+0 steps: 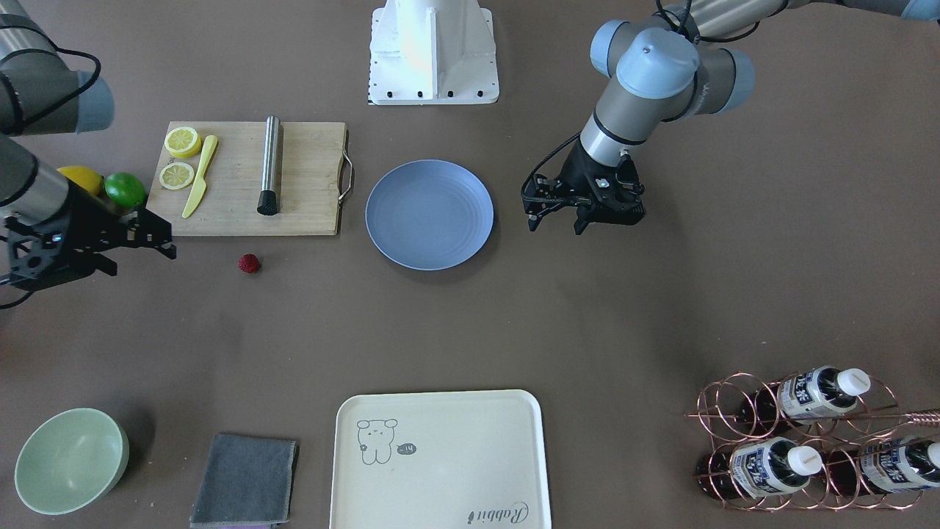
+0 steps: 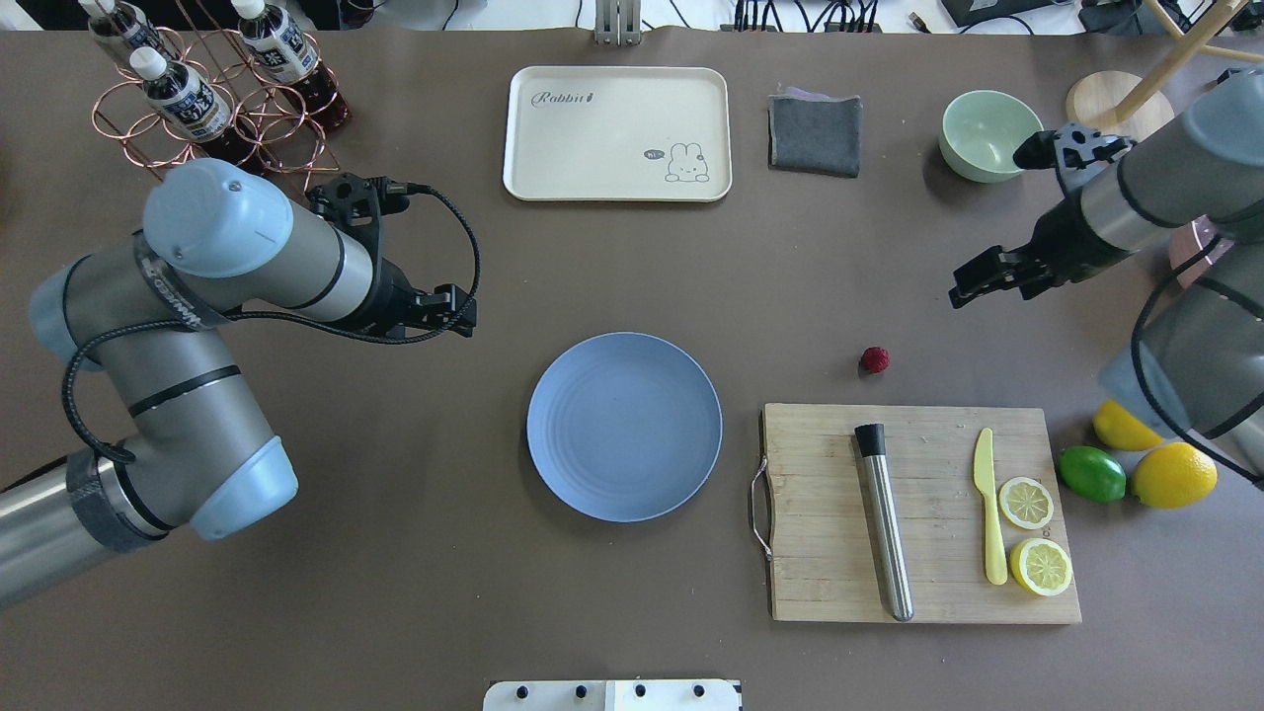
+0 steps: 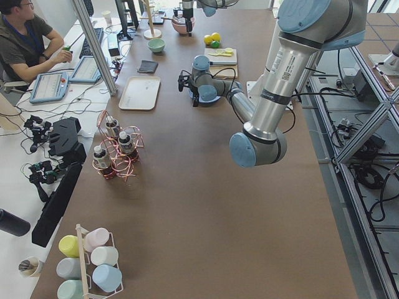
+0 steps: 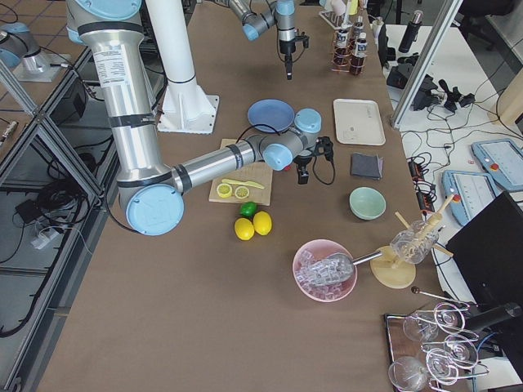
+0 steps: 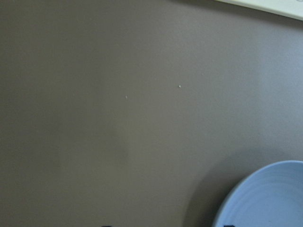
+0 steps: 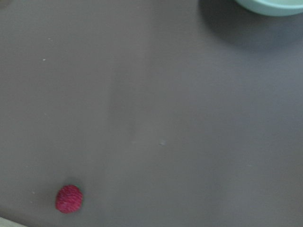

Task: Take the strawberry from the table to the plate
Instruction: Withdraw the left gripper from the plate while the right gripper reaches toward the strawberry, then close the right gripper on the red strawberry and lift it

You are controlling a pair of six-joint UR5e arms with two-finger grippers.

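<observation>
Brown-grey counter (image 1: 587,330), dark-red strawberry (image 1: 250,263) lying on it just beside the wooden cutting board (image 1: 308,184), apart from the pale blue plate (image 1: 429,214), right arm's fingers (image 1: 158,239) spread apart near the berry, left arm's fingers (image 1: 532,213) apart beside the plate

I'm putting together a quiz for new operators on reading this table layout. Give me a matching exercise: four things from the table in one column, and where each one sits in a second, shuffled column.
Things
1. strawberry
2. plate
3. yellow knife
4. lime

Places
A. on the cutting board, next to the lemon halves
B. alone on the bare table, just off the board's long edge
C. off the board, beside the whole lemons
D. empty, at the board's handle end

Pairs: 1-B, 2-D, 3-A, 4-C
</observation>
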